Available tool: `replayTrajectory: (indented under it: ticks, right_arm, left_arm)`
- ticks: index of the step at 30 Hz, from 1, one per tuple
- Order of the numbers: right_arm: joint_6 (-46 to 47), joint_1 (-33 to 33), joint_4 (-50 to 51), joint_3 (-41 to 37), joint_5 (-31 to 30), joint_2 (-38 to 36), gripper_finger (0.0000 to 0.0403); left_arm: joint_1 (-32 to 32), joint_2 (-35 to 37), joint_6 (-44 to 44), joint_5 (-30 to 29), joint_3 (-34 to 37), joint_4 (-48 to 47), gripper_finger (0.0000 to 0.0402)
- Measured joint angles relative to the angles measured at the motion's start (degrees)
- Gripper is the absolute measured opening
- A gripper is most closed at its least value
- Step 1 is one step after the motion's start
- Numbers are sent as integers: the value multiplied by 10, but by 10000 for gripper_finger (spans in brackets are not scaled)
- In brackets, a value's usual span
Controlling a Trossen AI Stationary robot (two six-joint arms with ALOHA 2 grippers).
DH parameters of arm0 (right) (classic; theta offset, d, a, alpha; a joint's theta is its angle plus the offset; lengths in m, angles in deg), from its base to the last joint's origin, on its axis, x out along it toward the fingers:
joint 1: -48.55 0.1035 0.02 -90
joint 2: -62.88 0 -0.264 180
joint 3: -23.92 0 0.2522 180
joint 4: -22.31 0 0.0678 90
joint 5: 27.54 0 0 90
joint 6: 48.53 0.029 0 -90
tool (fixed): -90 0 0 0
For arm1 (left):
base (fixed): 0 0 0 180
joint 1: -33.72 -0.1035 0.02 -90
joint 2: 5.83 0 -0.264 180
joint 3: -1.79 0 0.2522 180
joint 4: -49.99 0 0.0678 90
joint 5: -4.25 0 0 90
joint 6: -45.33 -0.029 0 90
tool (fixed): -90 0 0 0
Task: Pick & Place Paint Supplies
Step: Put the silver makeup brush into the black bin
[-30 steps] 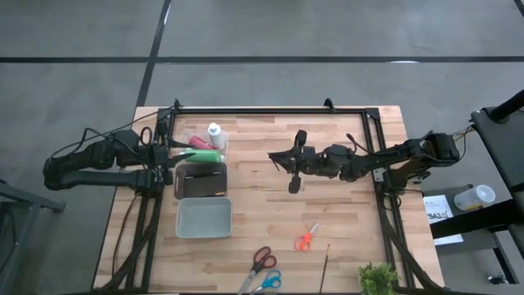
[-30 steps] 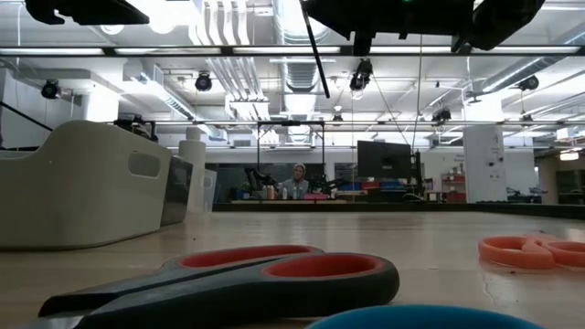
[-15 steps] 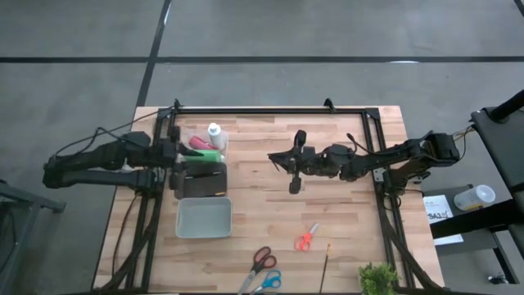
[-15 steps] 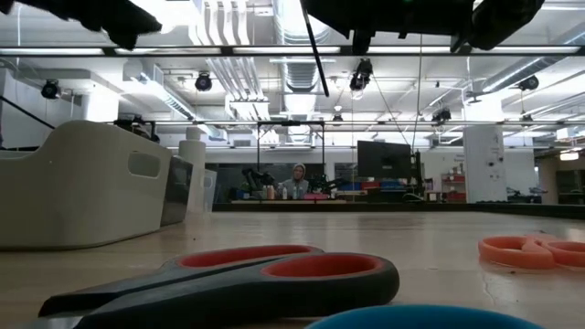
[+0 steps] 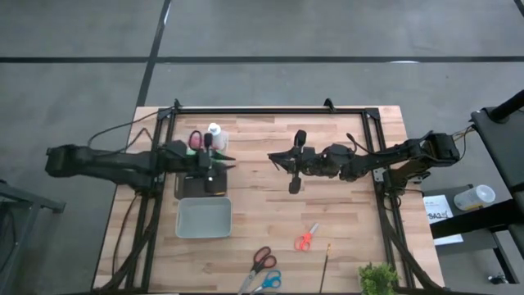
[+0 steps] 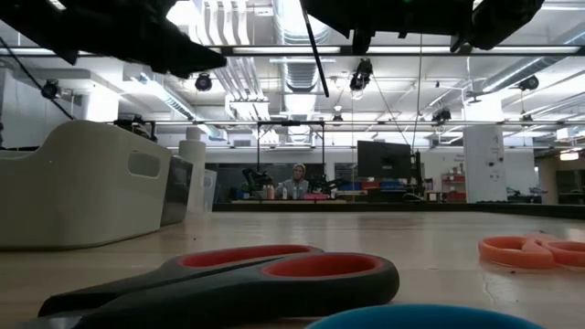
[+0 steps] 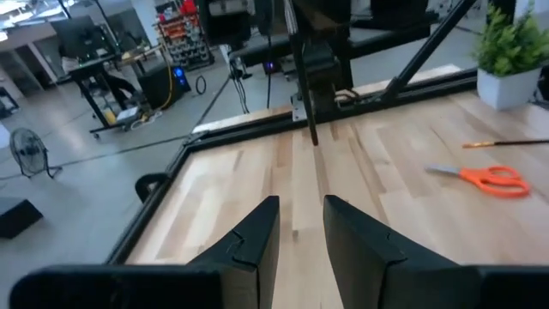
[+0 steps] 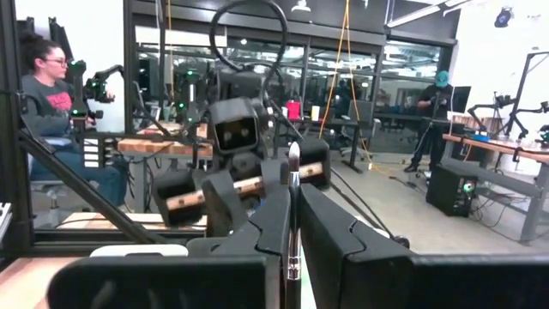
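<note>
My right gripper (image 8: 292, 251) is clamped shut on a thin dark-handled paintbrush with a silver ferrule (image 8: 292, 184). It holds the brush by the ferrule, roughly upright, above table centre. My left gripper (image 7: 300, 202) is part open with nothing between the fingers. It hovers over the far edge of the black rectangular bin (image 5: 201, 182) at about 9 o'clock on the table, pointing at the right arm.

Just at 12 o'clock of that bin:
- the small red paint bottle (image 5: 196, 141)
- the small white paint bottle (image 5: 214, 131)
- the green one, partly hidden under my own wrist

The pale grey plastic tray (image 5: 204, 218) sits at 6 o'clock of the bin. A second brown-handled brush (image 5: 327, 262) lies near the table's 5 o'clock edge, beside the orange-handled scissors (image 5: 305, 238). The red-and-black scissors (image 5: 262, 259) and the blue-handled scissors (image 5: 270, 281) are at 6 o'clock.

Risks:
- The pinch on such a thin ferrule is small, so a quick swing could make the brush pivot or slip out.
- The left wrist hangs right over the bottles, so a careless descent could tip the red or white one.
- The two arms face each other, so both moving to the bin at once could clash.
- I can't tell whether bin or tray is the goal, so the brush could go in the wrong one.
</note>
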State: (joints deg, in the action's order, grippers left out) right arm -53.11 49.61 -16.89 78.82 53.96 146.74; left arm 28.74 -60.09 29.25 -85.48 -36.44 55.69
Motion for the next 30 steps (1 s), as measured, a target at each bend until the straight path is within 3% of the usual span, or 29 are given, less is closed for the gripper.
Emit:
replayTrajectory:
  ticks: [9,16,30]
  right_arm:
    - [0,0,0,0,0,0,20]
    - [5,0,-12,0,0,18,20]
    - [-18,0,-30,30,0,79,20]
  left_arm:
    - [0,-138,19,2,-51,99,100]
    - [0,-220,61,3,-112,106,100]
    - [0,-284,79,9,-139,109,100]
